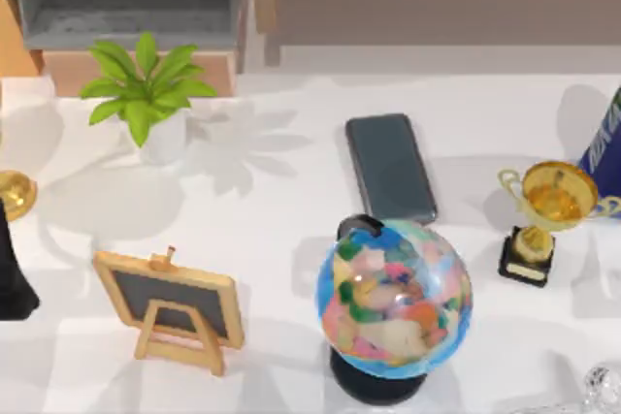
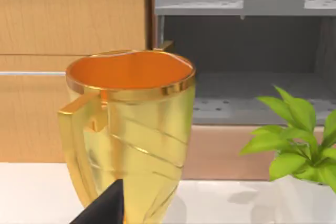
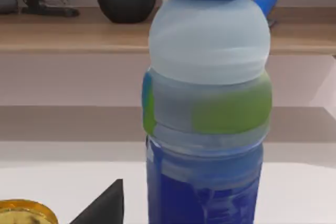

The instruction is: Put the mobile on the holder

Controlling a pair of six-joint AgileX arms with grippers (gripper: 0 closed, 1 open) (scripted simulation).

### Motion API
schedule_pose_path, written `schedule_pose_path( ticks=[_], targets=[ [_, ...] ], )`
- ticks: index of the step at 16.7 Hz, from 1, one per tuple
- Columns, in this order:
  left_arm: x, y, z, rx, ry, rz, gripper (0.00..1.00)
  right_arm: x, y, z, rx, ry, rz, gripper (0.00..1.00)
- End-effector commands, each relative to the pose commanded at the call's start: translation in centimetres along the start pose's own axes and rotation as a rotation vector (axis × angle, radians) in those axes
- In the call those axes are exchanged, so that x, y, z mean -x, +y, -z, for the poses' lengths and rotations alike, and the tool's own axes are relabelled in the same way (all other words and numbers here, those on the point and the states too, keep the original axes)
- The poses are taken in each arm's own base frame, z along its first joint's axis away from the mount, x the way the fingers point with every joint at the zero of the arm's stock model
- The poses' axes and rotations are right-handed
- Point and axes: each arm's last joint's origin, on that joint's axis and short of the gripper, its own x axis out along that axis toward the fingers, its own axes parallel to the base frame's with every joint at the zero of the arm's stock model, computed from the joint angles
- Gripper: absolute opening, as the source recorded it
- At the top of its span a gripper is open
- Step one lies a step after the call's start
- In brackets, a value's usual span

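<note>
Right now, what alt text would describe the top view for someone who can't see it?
A dark mobile lies flat on a white table, just behind a colourful globe. Around them stand a small blackboard, a potted plant and a gold trophy.

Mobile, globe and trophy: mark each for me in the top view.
Mobile [image 1: 391,168]: top view, middle of its screen.
Globe [image 1: 394,298]: top view, middle of the sphere.
Trophy [image 1: 554,197]: top view, inside of its gold cup.

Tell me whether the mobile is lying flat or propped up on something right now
Lying flat. In the top view the mobile rests screen-up on the white table, just behind the globe, with nothing propping it up.
</note>
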Motion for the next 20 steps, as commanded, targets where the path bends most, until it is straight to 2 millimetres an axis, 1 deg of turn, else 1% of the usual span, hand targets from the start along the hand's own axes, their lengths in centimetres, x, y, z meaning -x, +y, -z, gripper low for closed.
schedule_pose_path(
  ticks=[3,5,8,11,13,15,18,20],
  targets=[
    [0.0,0.0,0.0,0.0,0.0,0.0,1.0,0.0,0.1,-0.2,0.0,0.005,-0.008,1.0],
    [0.0,0.0,0.0,0.0,0.0,0.0,1.0,0.0,0.4,-1.0,-0.003,0.033,-0.048,1.0],
    [0.0,0.0,0.0,0.0,0.0,0.0,1.0,-0.2,1.3,-4.0,-0.016,0.119,-0.153,1.0],
    [0.0,0.0,0.0,0.0,0.0,0.0,1.0,-1.2,2.6,-8.3,-0.04,0.256,-0.27,1.0],
    [0.0,0.0,0.0,0.0,0.0,0.0,1.0,-2.6,3.9,-11.4,-0.058,0.365,-0.341,1.0],
    [0.0,0.0,0.0,0.0,0.0,0.0,1.0,-4.7,5.5,-14.7,-0.075,0.479,-0.404,1.0],
    [0.0,0.0,0.0,0.0,0.0,0.0,1.0,-8.8,8.8,-18.7,-0.094,0.643,-0.477,1.0],
    [0.0,0.0,0.0,0.0,0.0,0.0,1.0,-12.1,11.5,-20.7,-0.099,0.741,-0.512,1.0]
  ],
)
